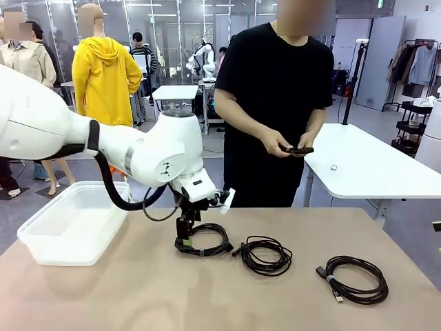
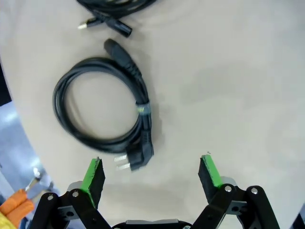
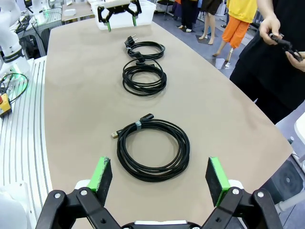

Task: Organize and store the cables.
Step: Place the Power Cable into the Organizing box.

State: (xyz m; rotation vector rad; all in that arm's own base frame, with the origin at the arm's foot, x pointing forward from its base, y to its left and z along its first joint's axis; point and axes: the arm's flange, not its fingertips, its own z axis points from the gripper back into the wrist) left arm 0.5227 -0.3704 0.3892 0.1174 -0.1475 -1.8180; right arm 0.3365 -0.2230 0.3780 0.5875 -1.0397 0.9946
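Observation:
Three coiled black cables lie in a row on the tan table (image 1: pixel 124 289). My left gripper (image 1: pixel 185 240) hangs open just above the table at the left edge of the left cable (image 1: pixel 210 243). In the left wrist view this cable (image 2: pixel 102 107) lies ahead and to the left of the open gripper (image 2: pixel 151 174), its two-pin plug (image 2: pixel 136 160) close to the left finger (image 2: pixel 93 176). The middle cable (image 1: pixel 265 255) and the right cable (image 1: pixel 355 279) lie untouched. My right gripper (image 3: pixel 158 176) stands open off to the right of the right cable (image 3: pixel 152 150), with nothing between its fingers.
A clear plastic bin (image 1: pixel 41 241) stands at the table's left end. A person (image 1: pixel 275 83) stands at the far side and holds a small black object (image 1: pixel 298 149) in both hands. Bare table lies in front of the cables.

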